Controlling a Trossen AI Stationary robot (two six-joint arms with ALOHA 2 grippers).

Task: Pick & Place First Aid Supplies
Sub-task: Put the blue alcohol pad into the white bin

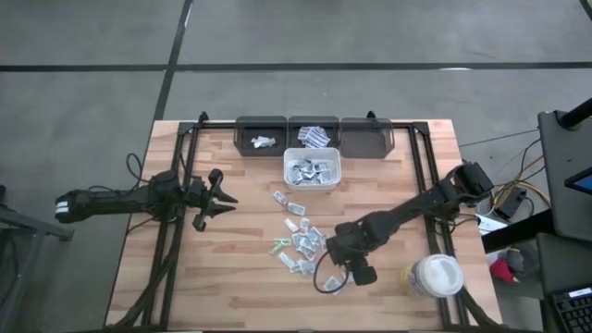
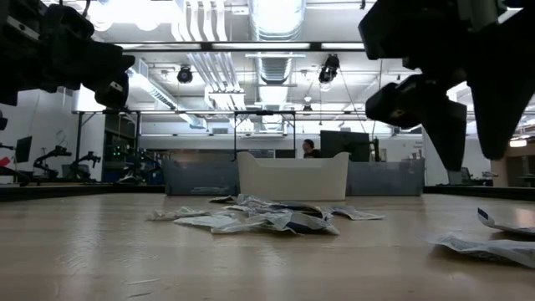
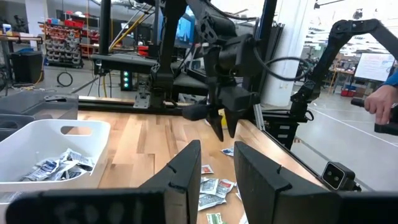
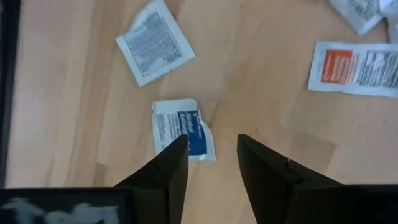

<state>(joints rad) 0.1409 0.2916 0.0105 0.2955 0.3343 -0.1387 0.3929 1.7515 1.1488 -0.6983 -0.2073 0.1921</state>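
Note:
Several small flat sachets (image 1: 296,236) lie scattered on the wooden table's middle, in front of a white bin (image 1: 312,181) that holds more of them. My right gripper (image 1: 326,250) hangs open over the near right part of the scatter, pointing steeply down. In the right wrist view its fingers (image 4: 211,144) stand above a white-and-blue sachet (image 4: 181,124) without touching it. A white printed sachet (image 4: 155,48) and an orange-marked one (image 4: 356,68) lie nearby. My left gripper (image 1: 222,196) waits open and level at the table's left.
Three dark bins (image 1: 313,136) stand in a row at the far edge, behind the white bin. A white round lidded tub (image 1: 437,276) stands at the near right. Dark frame rails run along both table sides. A person's hand (image 3: 379,102) shows beyond the table.

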